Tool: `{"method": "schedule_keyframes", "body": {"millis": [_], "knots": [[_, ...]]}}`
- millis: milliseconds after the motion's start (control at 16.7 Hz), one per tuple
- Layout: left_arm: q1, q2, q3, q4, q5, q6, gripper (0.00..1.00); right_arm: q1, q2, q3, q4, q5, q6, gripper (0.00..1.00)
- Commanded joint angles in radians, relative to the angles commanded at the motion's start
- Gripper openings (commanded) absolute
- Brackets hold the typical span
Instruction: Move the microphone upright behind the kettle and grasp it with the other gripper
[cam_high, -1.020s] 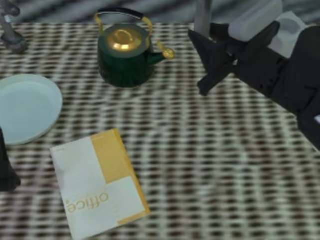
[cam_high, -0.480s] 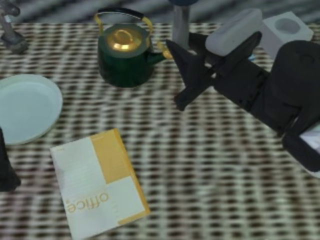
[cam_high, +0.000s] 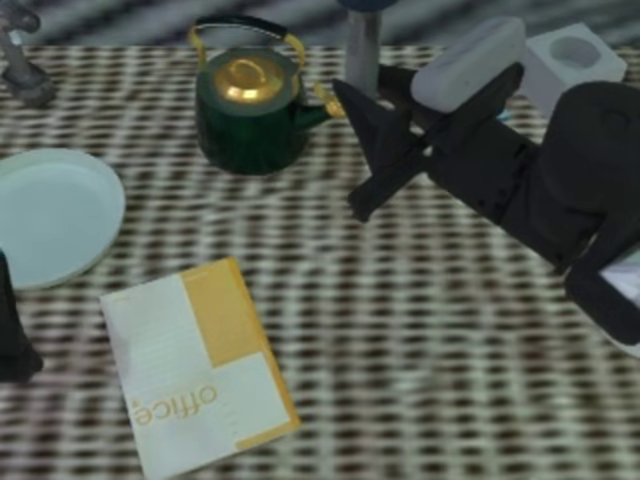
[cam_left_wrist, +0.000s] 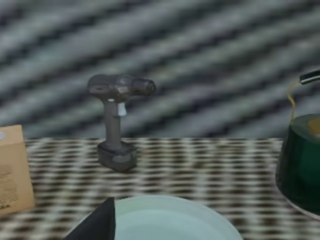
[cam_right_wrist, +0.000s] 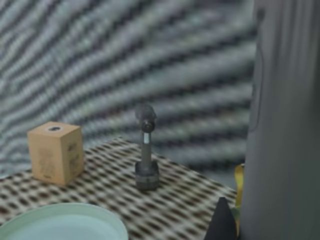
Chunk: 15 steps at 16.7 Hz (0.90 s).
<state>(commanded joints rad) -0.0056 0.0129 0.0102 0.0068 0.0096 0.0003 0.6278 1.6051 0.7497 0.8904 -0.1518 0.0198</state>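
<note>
— What covers the table (cam_high: 420, 330)?
— A woven check cloth; a striped wall stands behind.
— And the right gripper (cam_high: 358, 145)?
— Its fingers pinch the grey handle of the microphone (cam_high: 362, 40), held upright, blue head at the frame's top edge.
— The kettle (cam_high: 250, 110)?
— Just to the gripper's left, spout toward it.
— The left gripper (cam_high: 12, 335)?
— Parked at the left edge; whether it is spread cannot be told.

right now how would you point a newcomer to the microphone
Start at the dark green kettle near the table's far edge, then look just right of its gold-tipped spout. There the microphone stands upright, held by the right gripper. Its slim grey handle and dark blue head, cut off by the top view's edge, set it apart from the squat round kettle.
</note>
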Motion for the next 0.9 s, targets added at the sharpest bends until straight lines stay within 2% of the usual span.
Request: {"method": "schedule_keyframes", "body": {"millis": [240, 900], "knots": [[-0.054, 0.152, 0.105, 0.071, 0.094, 0.003, 1.0, 0.0, 0.0, 0.0, 0.0, 0.0, 0.0, 0.0], [-0.289, 0.978, 0.555, 0.368, 0.511, 0.014, 1.0, 0.0, 0.0, 0.0, 0.0, 0.0, 0.0, 0.0]]}}
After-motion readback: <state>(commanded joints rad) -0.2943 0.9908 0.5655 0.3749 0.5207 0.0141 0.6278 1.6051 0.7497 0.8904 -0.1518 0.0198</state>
